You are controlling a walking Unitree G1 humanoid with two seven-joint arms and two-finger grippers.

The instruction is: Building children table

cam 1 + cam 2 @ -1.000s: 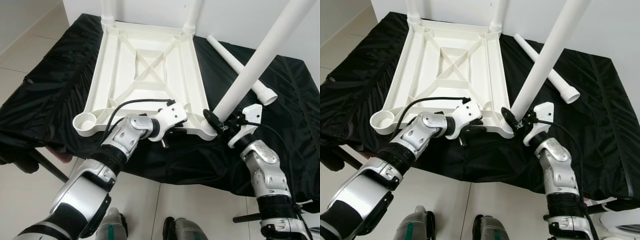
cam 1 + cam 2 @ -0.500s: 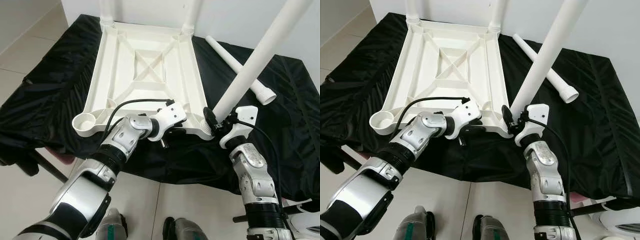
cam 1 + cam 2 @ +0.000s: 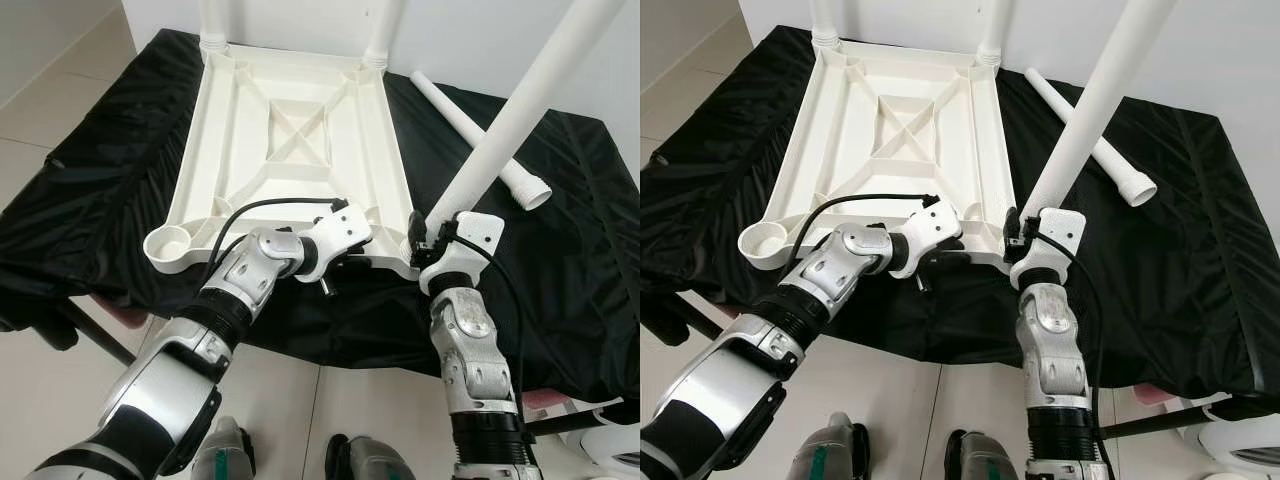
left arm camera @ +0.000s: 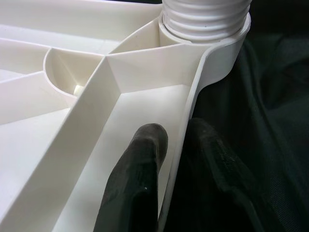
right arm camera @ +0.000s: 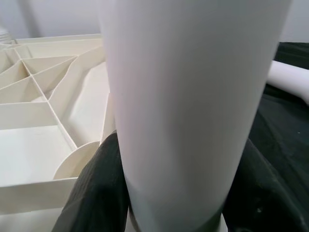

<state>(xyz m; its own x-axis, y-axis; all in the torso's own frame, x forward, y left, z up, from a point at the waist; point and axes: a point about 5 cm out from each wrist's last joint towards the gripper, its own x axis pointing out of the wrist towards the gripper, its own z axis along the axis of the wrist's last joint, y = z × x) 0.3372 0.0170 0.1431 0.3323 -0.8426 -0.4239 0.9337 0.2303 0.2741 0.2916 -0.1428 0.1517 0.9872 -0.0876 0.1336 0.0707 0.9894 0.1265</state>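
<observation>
The left gripper (image 4: 166, 159) pinches the near rim of the upturned white plastic tabletop (image 3: 290, 130), which lies on a black cloth-covered table (image 3: 110, 170). The right gripper (image 3: 428, 240) clamps a long white tube leg (image 3: 510, 110) standing tilted in the near right corner socket. Another white leg (image 3: 480, 135) lies at the right.
</observation>
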